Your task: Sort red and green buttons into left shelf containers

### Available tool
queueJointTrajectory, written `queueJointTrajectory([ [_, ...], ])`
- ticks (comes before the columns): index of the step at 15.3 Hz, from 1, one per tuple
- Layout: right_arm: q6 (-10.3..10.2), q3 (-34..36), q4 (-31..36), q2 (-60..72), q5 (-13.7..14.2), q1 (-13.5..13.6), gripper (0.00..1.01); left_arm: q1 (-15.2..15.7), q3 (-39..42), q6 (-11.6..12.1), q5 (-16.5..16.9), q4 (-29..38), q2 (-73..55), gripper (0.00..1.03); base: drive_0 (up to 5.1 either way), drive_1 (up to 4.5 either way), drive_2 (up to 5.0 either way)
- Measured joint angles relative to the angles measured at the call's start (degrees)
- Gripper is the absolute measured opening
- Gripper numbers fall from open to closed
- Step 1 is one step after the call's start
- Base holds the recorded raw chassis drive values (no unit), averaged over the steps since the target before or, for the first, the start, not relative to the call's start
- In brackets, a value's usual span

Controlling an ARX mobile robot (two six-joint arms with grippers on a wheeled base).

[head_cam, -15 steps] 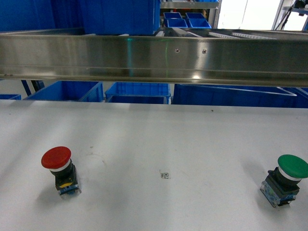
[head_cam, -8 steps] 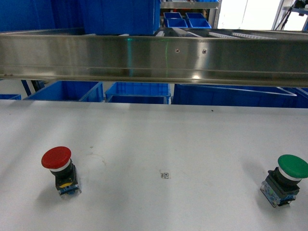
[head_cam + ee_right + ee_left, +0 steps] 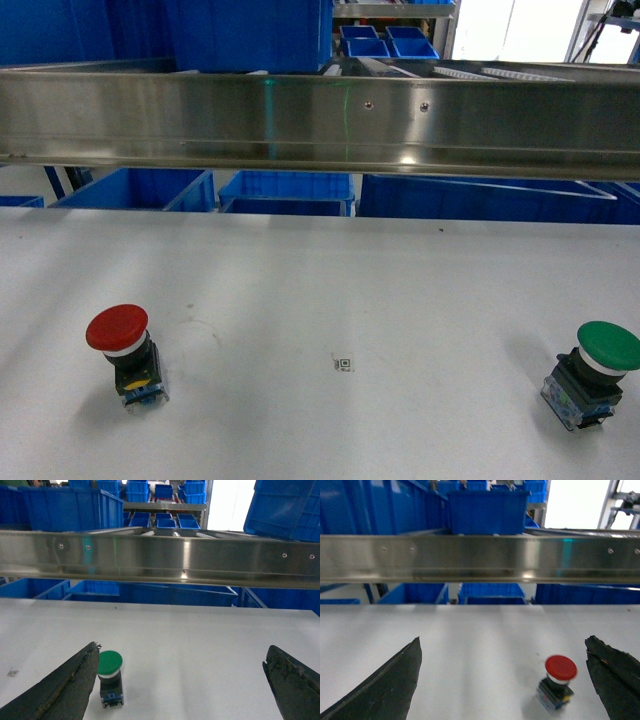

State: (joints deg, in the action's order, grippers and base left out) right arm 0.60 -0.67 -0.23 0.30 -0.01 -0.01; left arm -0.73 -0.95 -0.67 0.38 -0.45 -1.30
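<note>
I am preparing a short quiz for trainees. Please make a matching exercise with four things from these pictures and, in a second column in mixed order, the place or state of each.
Things:
1. red button
2. green button
3. small printed marker
4. left tool

Places or states:
A. on the table between the two buttons
B. open, holding nothing
C. on the table at the left of the head view
D. on the table at the right edge of the head view

Pairs: 1-C, 2-D, 3-A, 4-B
</note>
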Motion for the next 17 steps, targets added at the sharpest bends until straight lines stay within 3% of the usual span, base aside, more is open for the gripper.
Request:
queueJointTrajectory([
  [1, -1.3, -0.1, 4.7, 3.4, 0.1, 0.9, 0.98, -2.6, -1.3, -0.9, -0.1, 0.3, -4.5, 0.98, 0.0, 0.00, 0.0],
  [2, -3.7, -2.0, 13.8, 14.4, 1.7, 3.8, 0.98, -2.7, -4.8, -2.7, 2.0, 3.9, -12.7, 0.98, 0.0, 0.00, 0.0],
  [4, -3.8, -10.1, 36.6, 44.2, 3.8, 7.5, 0.98, 0.9, -14.5, -4.5, 4.9, 19.0, -34.2, 0.98, 0.0, 0.00, 0.0],
  [5, -3.3, -16.0, 44.4, 57.1, 5.2, 7.3, 0.98, 0.8, -19.2, -4.0, 5.4, 25.6, -46.2, 0.98, 0.0, 0.00, 0.0],
  [6, -2.9, -19.7, 47.5, 66.6, 5.3, 7.1, 0.98, 0.7, -22.8, -3.8, 4.8, 29.5, -56.1, 0.98, 0.0, 0.00, 0.0],
  [8, -2.7, -17.7, 45.6, 72.3, 5.4, 7.1, 0.98, 0.8, -20.7, -3.8, 4.5, 27.5, -62.1, 0.98, 0.0, 0.00, 0.0],
  [11, -2.5, -18.0, 47.2, 70.8, 5.6, 7.1, 0.98, 0.8, -21.6, -3.8, 4.5, 29.0, -60.3, 0.98, 0.0, 0.00, 0.0],
  [14, -2.1, -16.0, 47.0, 69.7, 4.1, 6.9, 0.98, 0.8, -21.6, -3.8, 4.5, 28.7, -60.7, 0.98, 0.0, 0.00, 0.0],
  [17, -1.5, -17.4, 48.0, 73.3, 4.4, 10.6, 0.98, 0.8, -21.6, -3.8, 4.5, 28.7, -60.6, 0.98, 0.0, 0.00, 0.0],
])
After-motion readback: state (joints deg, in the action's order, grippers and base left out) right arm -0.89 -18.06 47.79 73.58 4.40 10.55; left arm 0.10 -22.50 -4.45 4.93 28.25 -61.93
